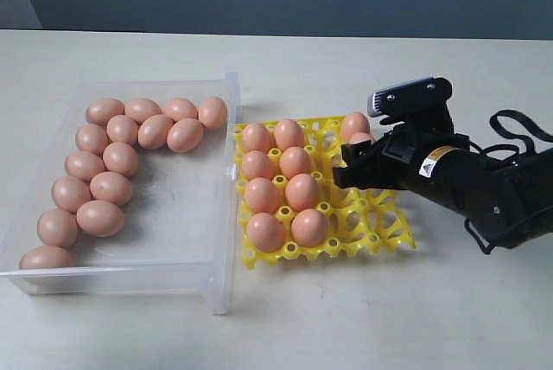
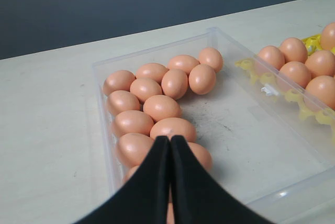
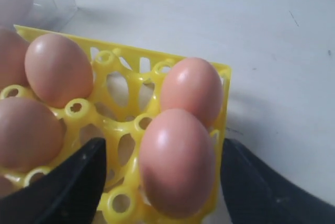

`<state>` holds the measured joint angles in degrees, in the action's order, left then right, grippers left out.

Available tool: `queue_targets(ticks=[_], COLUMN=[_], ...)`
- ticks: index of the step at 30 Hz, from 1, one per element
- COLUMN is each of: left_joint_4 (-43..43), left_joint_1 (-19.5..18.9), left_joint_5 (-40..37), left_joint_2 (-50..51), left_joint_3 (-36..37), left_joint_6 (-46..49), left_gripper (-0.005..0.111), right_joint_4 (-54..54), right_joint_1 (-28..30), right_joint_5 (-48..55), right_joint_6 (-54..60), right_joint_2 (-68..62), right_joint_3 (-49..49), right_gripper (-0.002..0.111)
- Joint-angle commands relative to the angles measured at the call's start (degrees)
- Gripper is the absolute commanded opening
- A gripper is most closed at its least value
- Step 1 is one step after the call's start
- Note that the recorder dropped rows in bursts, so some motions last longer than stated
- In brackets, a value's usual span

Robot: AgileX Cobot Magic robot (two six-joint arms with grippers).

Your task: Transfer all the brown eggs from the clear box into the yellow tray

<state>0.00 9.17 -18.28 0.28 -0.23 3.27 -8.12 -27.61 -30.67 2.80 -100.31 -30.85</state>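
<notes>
Several brown eggs (image 1: 121, 158) lie along the left and far sides of the clear box (image 1: 220, 214). The yellow tray (image 1: 371, 223) to its right holds several eggs in its two left columns. Two more sit in its far right cups. My right gripper (image 1: 356, 158) stands open over the nearer of these two eggs (image 3: 178, 161), with a gap between each finger and the shell. The other egg (image 3: 192, 90) sits just beyond it. My left gripper (image 2: 169, 139) is shut and empty, held up off the box's near side; the exterior view does not show it.
The right arm (image 1: 484, 184) lies low across the tray's right side, with a black cable looping behind it. The box's tall right wall (image 1: 233, 119) stands between box and tray. Bare pale table (image 1: 389, 318) surrounds both.
</notes>
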Motion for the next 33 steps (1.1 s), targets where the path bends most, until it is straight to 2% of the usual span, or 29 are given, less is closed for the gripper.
queue_targets(ticks=[1,9,15,17,22,27,33], left_joint_4=[0.0,0.0,0.0,0.0,0.0,0.0,0.0], left_joint_1=[0.1,0.1,0.1,0.1,0.1,0.1,0.1], left_joint_5=[0.6,0.6,0.6,0.6,0.6,0.6,0.6], left_joint_2=[-0.3,-0.3,-0.3,-0.3,-0.3,-0.3,-0.3], left_joint_3=[0.2,0.2,0.2,0.2,0.2,0.2,0.2], left_joint_6=[-0.1,-0.1,-0.1,-0.1,-0.1,-0.1,-0.1], left_gripper=[0.0,0.0,0.0,0.0,0.0,0.0,0.0], right_joint_4=[-0.1,-1.2,-1.0,1.4,17.9,18.1,18.6], right_joint_1=[0.2,0.2,0.2,0.2,-3.0,-7.4,-12.3], right_joint_5=[4.7,8.8,9.2,9.2,9.2,10.0,22.3], right_joint_6=[0.8,1.1,-1.3,-3.3,-14.9,-18.1,-19.0], right_joint_2=[6.0,20.9,26.7,26.7,26.7,23.4,13.8], right_joint_3=[-0.2,-0.2,-0.2,-0.2,-1.2,-5.2,-16.8], right_gripper=[0.061,0.061,0.061,0.061,0.061,0.061,0.061])
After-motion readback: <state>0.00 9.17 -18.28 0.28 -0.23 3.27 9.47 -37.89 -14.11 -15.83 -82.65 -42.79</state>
